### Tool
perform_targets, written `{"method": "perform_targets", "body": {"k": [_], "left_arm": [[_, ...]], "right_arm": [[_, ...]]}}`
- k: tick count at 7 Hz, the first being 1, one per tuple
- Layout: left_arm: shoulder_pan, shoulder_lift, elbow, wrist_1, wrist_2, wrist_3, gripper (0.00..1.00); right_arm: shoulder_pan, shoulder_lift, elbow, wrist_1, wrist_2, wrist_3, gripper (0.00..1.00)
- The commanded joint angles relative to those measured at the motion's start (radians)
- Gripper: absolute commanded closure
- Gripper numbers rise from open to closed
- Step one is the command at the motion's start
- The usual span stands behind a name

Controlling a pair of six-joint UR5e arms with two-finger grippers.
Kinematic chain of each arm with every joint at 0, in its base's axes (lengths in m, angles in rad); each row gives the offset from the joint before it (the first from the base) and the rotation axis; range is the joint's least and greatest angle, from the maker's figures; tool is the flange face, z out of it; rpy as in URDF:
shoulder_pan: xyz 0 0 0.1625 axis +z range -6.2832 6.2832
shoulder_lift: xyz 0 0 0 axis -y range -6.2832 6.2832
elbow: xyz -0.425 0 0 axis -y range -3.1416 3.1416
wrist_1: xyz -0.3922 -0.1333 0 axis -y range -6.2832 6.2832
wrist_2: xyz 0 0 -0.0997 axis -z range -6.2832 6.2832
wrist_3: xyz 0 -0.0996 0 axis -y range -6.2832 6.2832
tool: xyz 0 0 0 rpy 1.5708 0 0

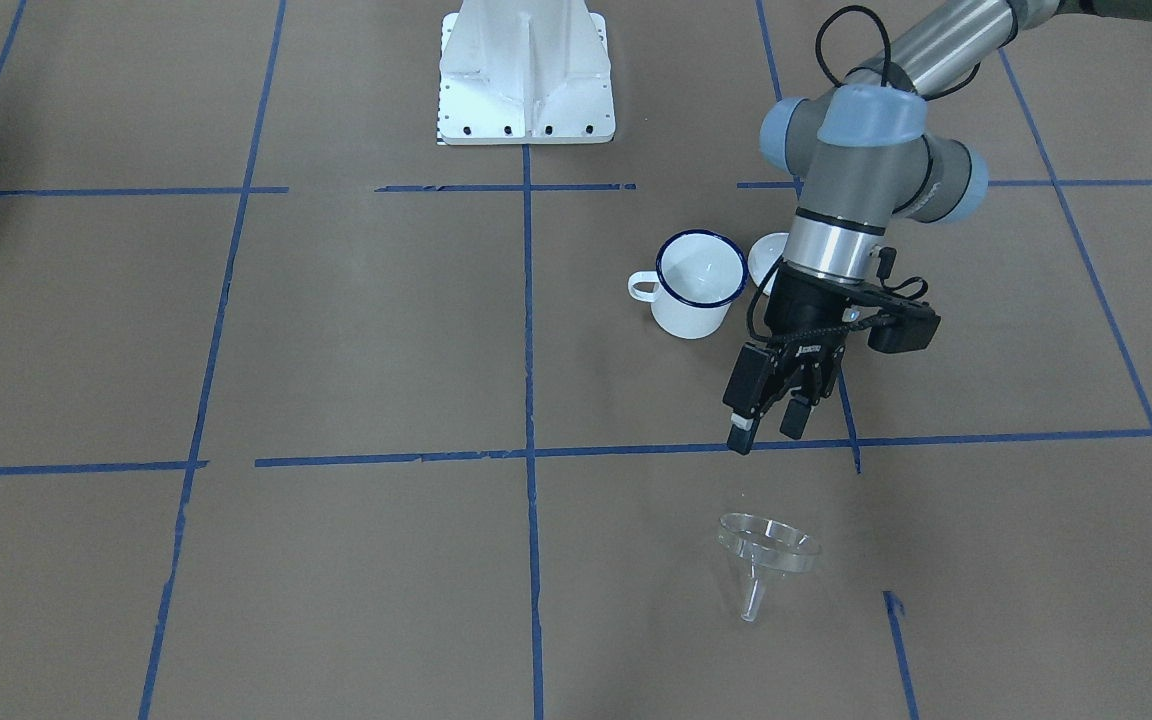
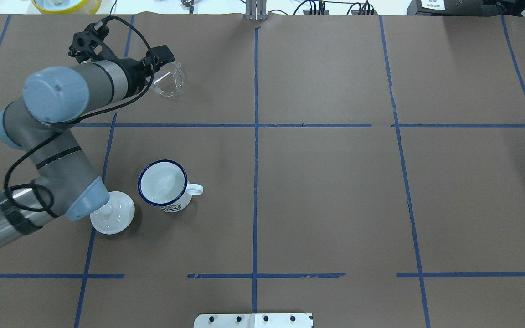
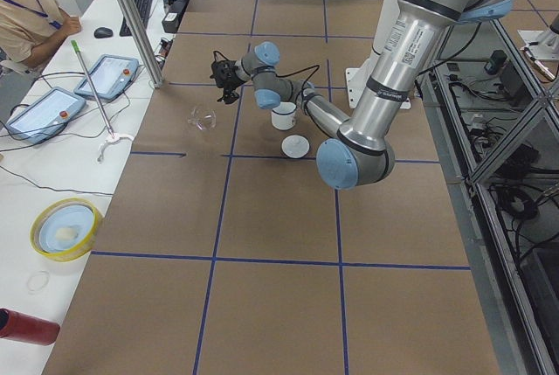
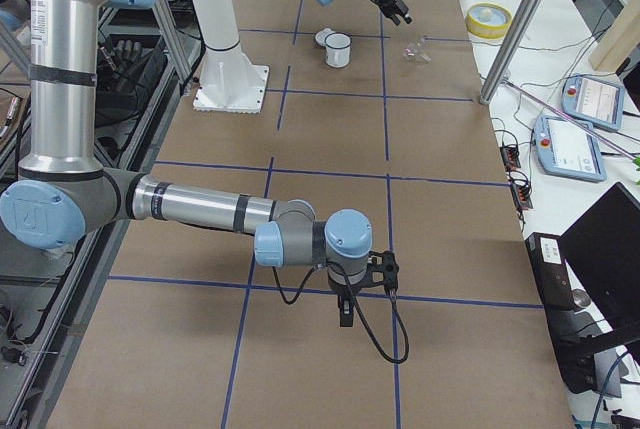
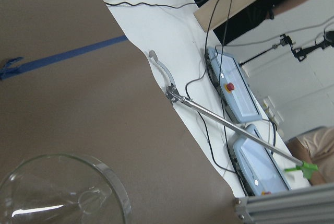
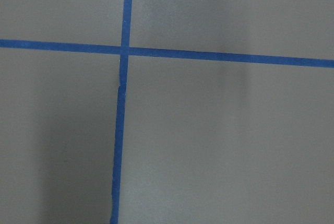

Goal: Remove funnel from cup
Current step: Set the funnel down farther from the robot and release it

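Our left hand [image 1: 768, 425] hangs with its jaws spread wide and nothing between them, just above the funnel [image 1: 768, 545] and apart from it. The right hand [image 4: 346, 311] is spread wide too. It hovers over a crossing of blue tape lines [image 2: 255, 182], well apart from everything else.

Seen from overhead and going outward from the robot, the white domed lid [image 2: 113, 212] lies nearest. It is partly hidden by the left arm [image 2: 53, 150] and sits just beside the cup [image 2: 163, 184], at its 8 o'clock. The cup stands upright, its handle pointing to 3 o'clock, where the brown worktop [image 2: 335, 191] stretches wide. At the cup's 12 o'clock, well apart from it, the funnel lies tilted on the worktop. It is near the far edge [image 2: 317, 14], where the brown paper ends.
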Motion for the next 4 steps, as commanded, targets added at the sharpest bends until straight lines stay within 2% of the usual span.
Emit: {"method": "perform_targets", "body": {"k": [1,2,3,4], "left_arm": [[-0.045,0.158,-0.303,0.233,-0.219,0.377,0.00],[-0.072,0.263,-0.392,0.238,-0.246,0.465,0.00],[-0.092,0.344,-0.437,0.238,-0.276,0.584,0.00],[-0.093,0.378,-0.433,0.246,-0.336,0.743,0.00]], "right_arm": [[0.000,0.000,0.000,0.000,0.000,0.000,0.00],[0.000,0.000,0.000,0.000,0.000,0.000,0.00],[0.000,0.000,0.000,0.000,0.000,0.000,0.00],[0.000,0.000,0.000,0.000,0.000,0.000,0.00]]}}
